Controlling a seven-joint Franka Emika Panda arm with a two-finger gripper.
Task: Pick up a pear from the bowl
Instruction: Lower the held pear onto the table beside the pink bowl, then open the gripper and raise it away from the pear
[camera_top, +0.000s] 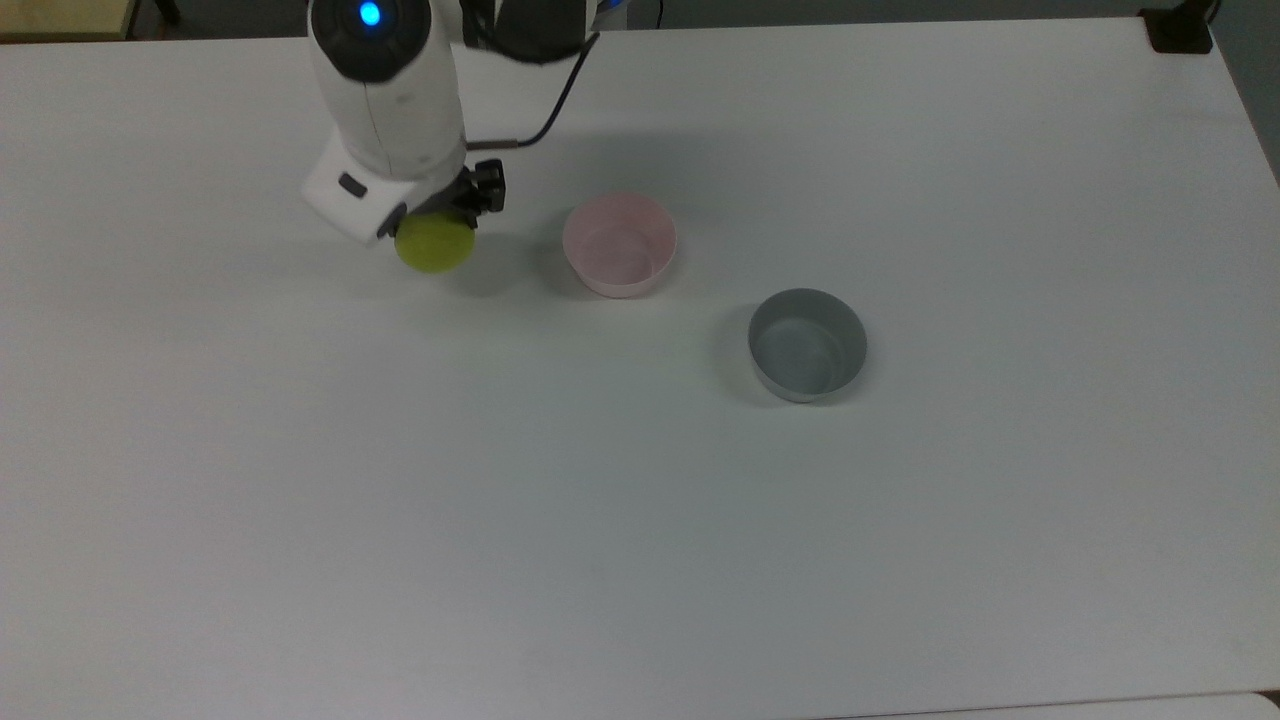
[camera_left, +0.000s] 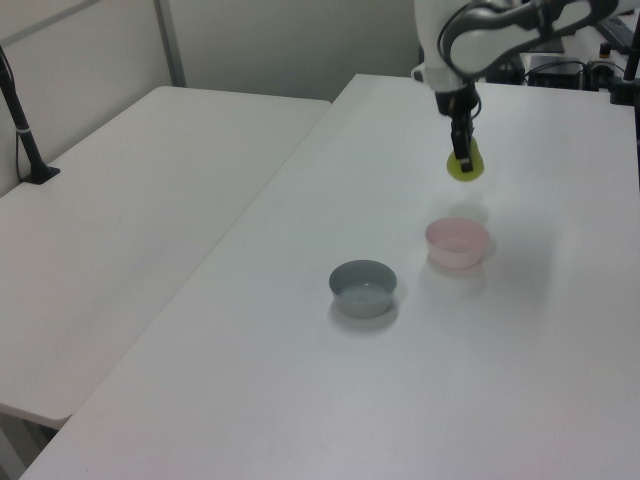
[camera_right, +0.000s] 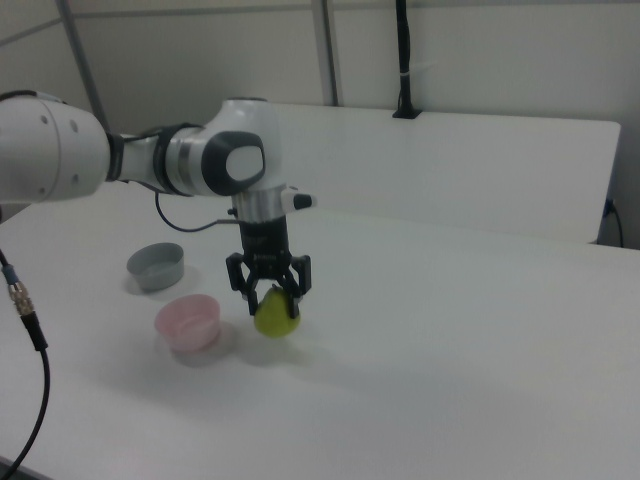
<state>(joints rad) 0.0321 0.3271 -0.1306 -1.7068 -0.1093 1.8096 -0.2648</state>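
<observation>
Holding pear (camera_top: 435, 245) aloft (fingers (camera_right: 295, 282) closed), bowl (camera_top: 619, 245) seemingly empty

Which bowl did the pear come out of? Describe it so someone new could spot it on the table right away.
On the white table stand two small round bowls. The bowl you want is the one nearer the gripper, which holds the pear above the table just to the top view's left of it. It is pale pink, whereas the grey bowl sits farther away.

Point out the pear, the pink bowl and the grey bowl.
pear (camera_top: 434, 246): top view, on its rounded underside below the claw.
pink bowl (camera_top: 618, 282): top view, on its near outer wall.
grey bowl (camera_left: 346, 274): left view, on its rim.
</observation>
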